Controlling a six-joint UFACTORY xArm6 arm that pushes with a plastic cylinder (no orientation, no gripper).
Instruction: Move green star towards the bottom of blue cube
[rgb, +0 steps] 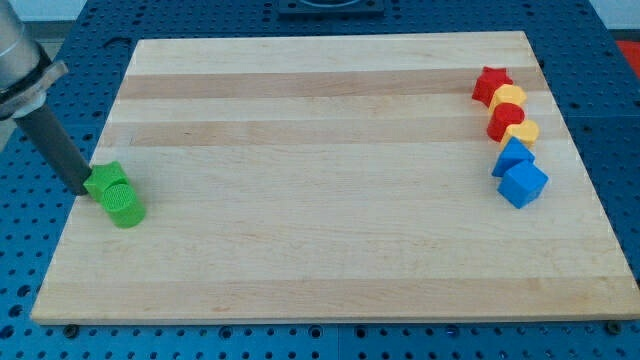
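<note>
The green star (104, 179) lies at the board's left edge, touching a green cylinder (125, 206) just below and to its right. My tip (85, 190) is at the star's left side, touching it or nearly so. The dark rod slants up to the view's top left. The blue cube (524, 184) sits far across the board at the view's right, at the lower end of a column of blocks.
Above the blue cube, running up the right side, are another blue block (512, 155), a yellow block (522, 133), a red block (506, 119), a second yellow block (509, 98) and a red star (491, 83). The wooden board (320, 200) lies on a blue perforated table.
</note>
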